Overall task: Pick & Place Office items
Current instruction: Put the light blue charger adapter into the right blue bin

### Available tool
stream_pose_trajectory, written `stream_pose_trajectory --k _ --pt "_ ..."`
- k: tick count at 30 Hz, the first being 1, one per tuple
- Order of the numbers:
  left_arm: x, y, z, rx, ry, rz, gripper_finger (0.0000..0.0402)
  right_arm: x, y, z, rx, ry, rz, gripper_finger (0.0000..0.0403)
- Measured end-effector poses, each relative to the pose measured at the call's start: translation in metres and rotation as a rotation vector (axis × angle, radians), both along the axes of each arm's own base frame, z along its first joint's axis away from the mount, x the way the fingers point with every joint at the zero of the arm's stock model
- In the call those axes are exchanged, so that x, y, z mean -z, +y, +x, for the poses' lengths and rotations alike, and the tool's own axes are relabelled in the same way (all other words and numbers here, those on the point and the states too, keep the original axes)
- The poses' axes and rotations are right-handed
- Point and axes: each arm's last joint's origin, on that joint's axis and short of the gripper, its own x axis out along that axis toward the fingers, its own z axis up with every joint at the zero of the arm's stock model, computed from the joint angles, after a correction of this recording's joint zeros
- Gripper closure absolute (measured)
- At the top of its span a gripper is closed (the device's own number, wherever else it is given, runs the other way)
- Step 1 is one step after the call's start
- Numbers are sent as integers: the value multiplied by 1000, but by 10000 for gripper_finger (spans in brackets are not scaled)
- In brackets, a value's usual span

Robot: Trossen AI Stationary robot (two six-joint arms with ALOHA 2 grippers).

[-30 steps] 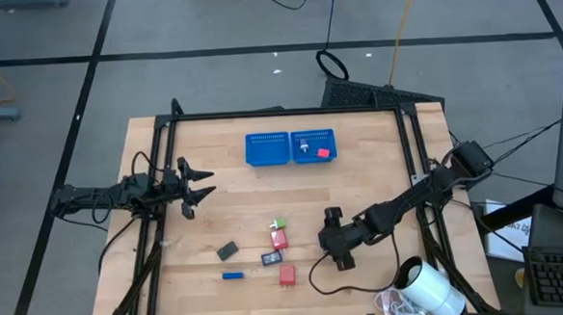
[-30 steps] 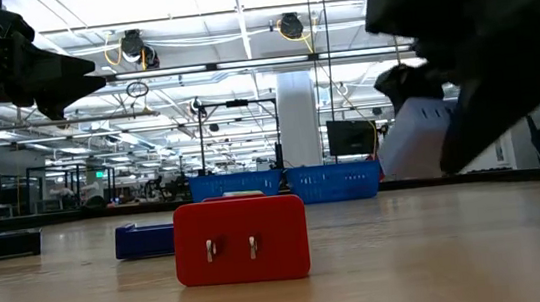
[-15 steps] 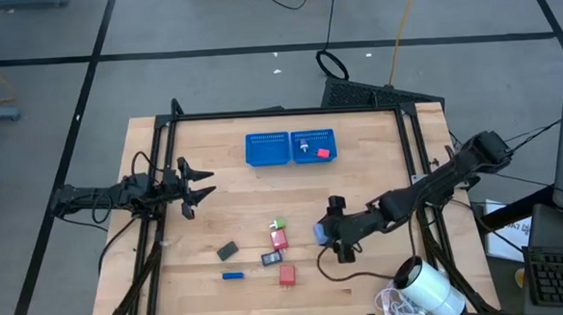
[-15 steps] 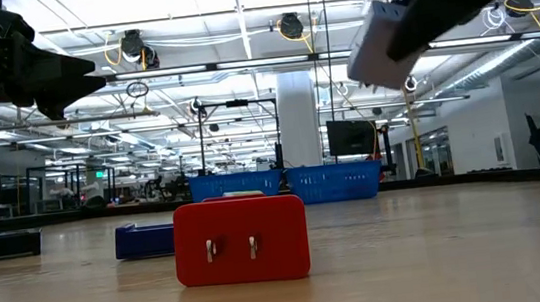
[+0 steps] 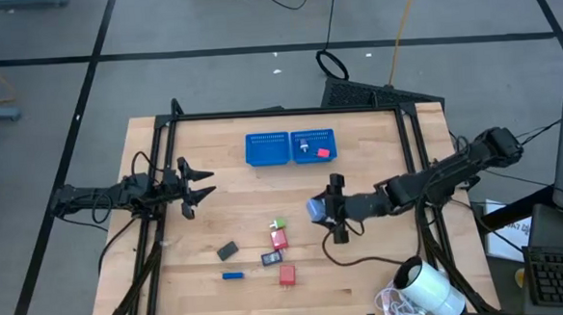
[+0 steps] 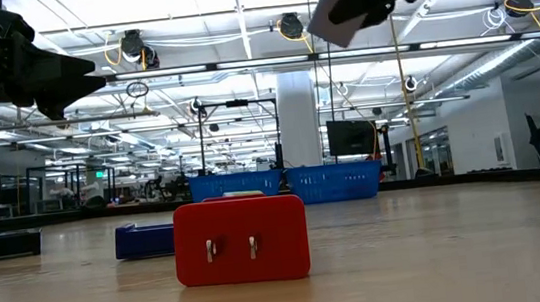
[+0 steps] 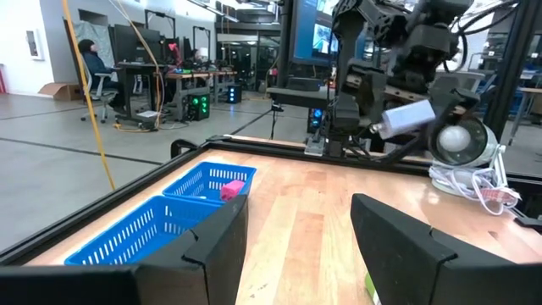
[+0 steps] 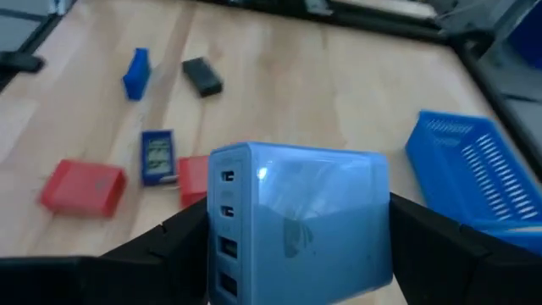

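Note:
My right gripper (image 5: pixel 321 211) hangs above the table's middle, shut on a light blue office item (image 8: pixel 296 216), a block with ports on one face. It also shows high in the low view as a pale block (image 6: pixel 335 8). Below and to its left lie more office items: two red blocks (image 5: pixel 279 239) (image 5: pixel 287 274), a dark blue one (image 5: pixel 271 258), a dark grey one (image 5: pixel 228 250), a blue one (image 5: pixel 232 275) and a green-and-white one (image 5: pixel 278 223). My left gripper (image 5: pixel 208 182) waits open at the table's left edge. My right gripper pinches the light blue block between its two fingers (image 8: pixel 182 241), one on each of its opposite sides (image 8: pixel 222 254). The fingers come from the table's right, slanting a little downward. The block is lifted clear of the table, its port face turned back toward the gripper's wrist camera.
A blue mesh two-part tray (image 5: pixel 267 149) stands at the far middle, with a pink-red piece (image 5: pixel 324 153) in its right half. A big white cylinder (image 5: pixel 431 289) with a cable lies at the near right corner. Black frame rails (image 5: pixel 157 183) run along both table sides.
My right gripper has risen and gone toward the table's far edge with the light blue block, tipping from a steeper downward slant to nearer level. The block has climbed from just above the table to well above the lying items.

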Motion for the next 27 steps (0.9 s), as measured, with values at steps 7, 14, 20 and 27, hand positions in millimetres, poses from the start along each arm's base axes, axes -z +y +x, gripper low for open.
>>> stream_pose_trajectory --k 7,14,20,27 --pt "0 0 0 0 1 0 188 -4 -22 8 51 -36 -32 130" --pt "0 0 0 1 1 0 188 2 -41 10 80 -18 -79 132" --pt "0 0 0 0 1 0 188 12 -59 10 64 -26 -39 130" --pt "0 0 0 1 0 0 188 28 -86 7 107 -74 0 132"
